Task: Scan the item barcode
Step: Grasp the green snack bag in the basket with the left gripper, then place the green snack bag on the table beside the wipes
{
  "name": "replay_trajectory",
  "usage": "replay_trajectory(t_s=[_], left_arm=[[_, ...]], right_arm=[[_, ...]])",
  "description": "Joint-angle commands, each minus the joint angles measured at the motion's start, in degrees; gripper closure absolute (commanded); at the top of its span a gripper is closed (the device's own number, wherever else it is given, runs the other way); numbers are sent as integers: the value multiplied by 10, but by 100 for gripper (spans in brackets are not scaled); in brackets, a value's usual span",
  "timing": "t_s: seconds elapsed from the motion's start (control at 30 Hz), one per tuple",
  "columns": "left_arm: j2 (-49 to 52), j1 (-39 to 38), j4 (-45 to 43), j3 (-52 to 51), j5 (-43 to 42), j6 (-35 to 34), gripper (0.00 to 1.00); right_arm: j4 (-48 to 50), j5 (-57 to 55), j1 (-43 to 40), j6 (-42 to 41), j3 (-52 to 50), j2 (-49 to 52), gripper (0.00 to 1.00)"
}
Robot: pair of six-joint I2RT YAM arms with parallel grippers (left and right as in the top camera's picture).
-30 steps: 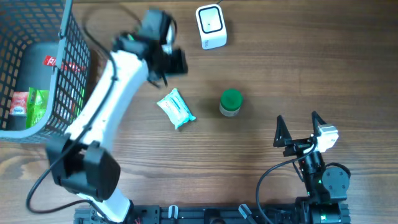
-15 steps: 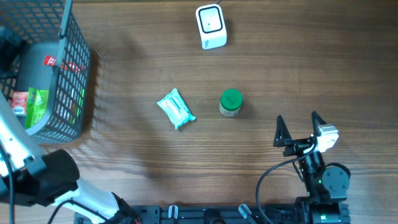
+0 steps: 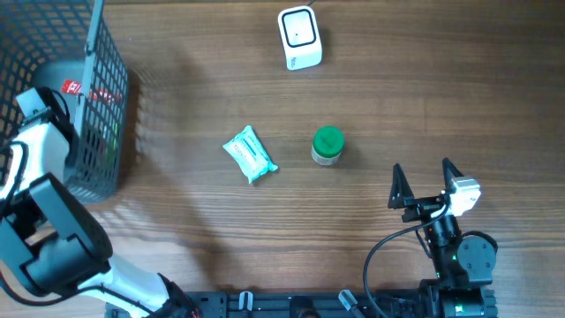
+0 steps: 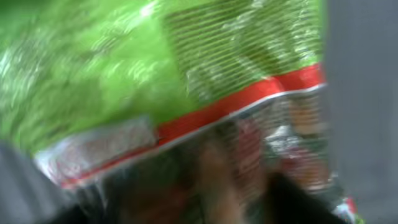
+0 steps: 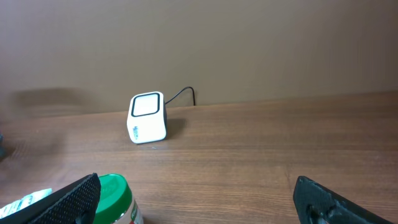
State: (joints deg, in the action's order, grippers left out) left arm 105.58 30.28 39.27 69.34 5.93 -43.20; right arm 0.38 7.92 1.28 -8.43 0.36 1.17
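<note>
One scanner [image 3: 299, 38], one jar [image 3: 327, 147], one packet [image 3: 250, 154] (teal), one packet (green), one basket [image 3: 108, 110].

The left arm [image 3: 40, 146] hides the left gripper inside the basket [image 3: 104, 106] at the left edge of the table [image 3: 406, 97] — the wrist view is only a blurred green packet [image 4: 112, 68], jaws unreadable.

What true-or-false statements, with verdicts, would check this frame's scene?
1. The right gripper is open and empty. True.
2. The scanner lies inside the basket. False: it stands on the table, far from the basket.
3. The green-lidded jar stands beside the teal packet, not touching it. True.
4. The left arm reaches toward the scanner. False: it reaches into the basket.
</note>
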Motion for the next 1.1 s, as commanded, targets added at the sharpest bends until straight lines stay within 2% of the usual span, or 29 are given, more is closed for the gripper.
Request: replay_trajectory(t_s=[0.0, 0.13, 0.27, 0.33, 0.37, 0.4, 0.43, 0.5, 0.6, 0.7, 0.8, 0.87, 0.93, 0.97, 1.0, 1.03, 1.07], left_arm=[[18, -3, 27, -39, 1, 0, 96], [-77, -3, 103, 87, -3, 8, 96], [-225, -9, 147, 248, -5, 8, 96], [-294, -24, 168, 252, -87, 35, 96], [-325, -45, 191, 252, -190, 131, 96], [-335, -70, 213, 252, -249, 181, 96], [-336, -112, 249, 252, -272, 190, 96], [-322, -185, 287, 241, -255, 193, 96], [-279, -324, 302, 161, -146, 187, 96], [-214, -407, 261, 44, -63, 152, 96], [-139, -423, 185, -40, 22, 103, 96], [-92, -426, 138, -67, 13, 97, 96], [-47, -437, 91, -75, -43, 104, 96], [-43, -442, 75, -75, -88, 122, 89], [-45, -449, 57, -75, -142, 141, 65], [-50, -452, 49, -71, -169, 148, 51], [-63, -454, 49, -56, -179, 158, 45]], right_arm=[[2, 7, -1, 8, -1, -4, 0], [2, 7, -1, 8, -1, -4, 0], [2, 7, -1, 8, -1, -4, 0], [2, 7, -1, 8, -1, -4, 0], [2, 7, -1, 8, -1, -4, 0], [2, 7, -1, 8, -1, -4, 0], [2, 7, -1, 8, -1, -4, 0], [2, 7, -1, 8, -1, -4, 0], [2, 7, -1, 8, -1, -4, 0], [2, 7, -1, 8, -1, -4, 0], [2, 7, -1, 8, -1, -4, 0], [2, 7, -1, 8, -1, -4, 0], [2, 7, -1, 8, -1, -4, 0], [2, 7, -1, 8, -1, -4, 0], [2, 7, -1, 8, -1, -4, 0], [2, 7, -1, 8, -1, -4, 0], [2, 7, -1, 8, -1, -4, 0]])
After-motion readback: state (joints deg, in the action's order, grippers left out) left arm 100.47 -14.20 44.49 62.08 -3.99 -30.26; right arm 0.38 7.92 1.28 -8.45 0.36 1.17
